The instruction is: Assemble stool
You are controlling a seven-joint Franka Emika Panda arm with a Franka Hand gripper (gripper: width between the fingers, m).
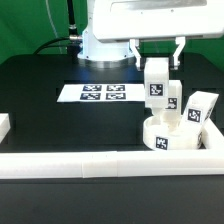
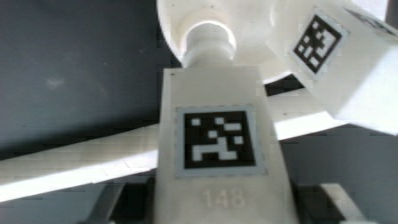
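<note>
My gripper point(image 1: 157, 60) is shut on a white blocky leg point(image 1: 155, 85) and holds it upright over the round white seat point(image 1: 168, 138), near the exterior view's right. In the wrist view the held leg point(image 2: 217, 130) shows its square tag, and its peg end points at the seat point(image 2: 249, 20). My gripper point(image 2: 217, 205) clamps the leg's near end. A second leg point(image 1: 173, 100) stands on the seat just behind the held one. A third leg point(image 1: 203, 108) is at the seat's right side; whether it sits in a socket I cannot tell. Two tagged legs show in the wrist view.
A long white rail point(image 1: 90, 162) runs along the table's front, with a short end point(image 1: 5, 125) at the left and a side point(image 1: 218, 140) at the right. It crosses the wrist view point(image 2: 89, 160) too. The marker board point(image 1: 103, 93) lies mid-table. The robot base point(image 1: 105, 45) stands behind.
</note>
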